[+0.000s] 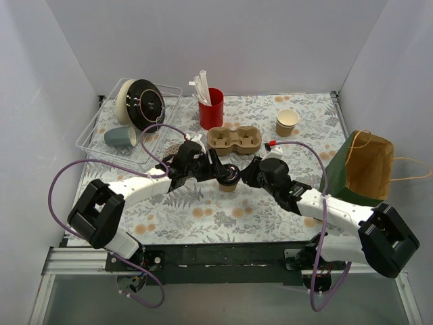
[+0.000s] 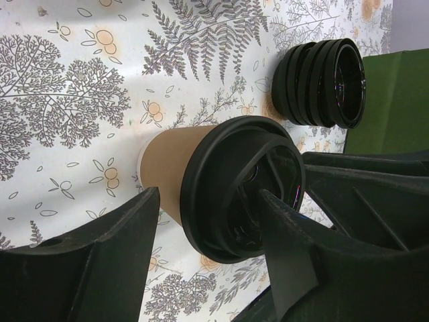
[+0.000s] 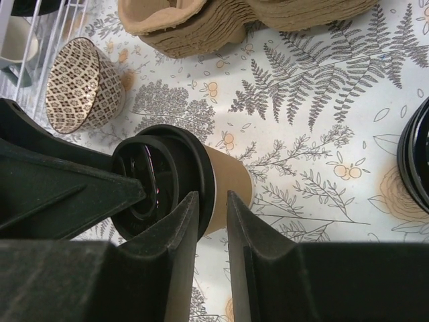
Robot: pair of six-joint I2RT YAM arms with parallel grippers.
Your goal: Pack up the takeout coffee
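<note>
Kraft cup (image 2: 169, 168), black lid (image 2: 216, 176) (on); left jaws wide astride; right jaws' grip unclear.

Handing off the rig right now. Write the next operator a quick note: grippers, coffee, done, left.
Left gripper: open, jaws straddling the takeout coffee, one jaw over its lid.
Right gripper: jaws narrow at the lid's rim; grip unclear.
Coffee stands on the table, on the near side of the cup carrier.
Done: lid on.
Left: probably cup into carrier, then the paper bag.
</note>
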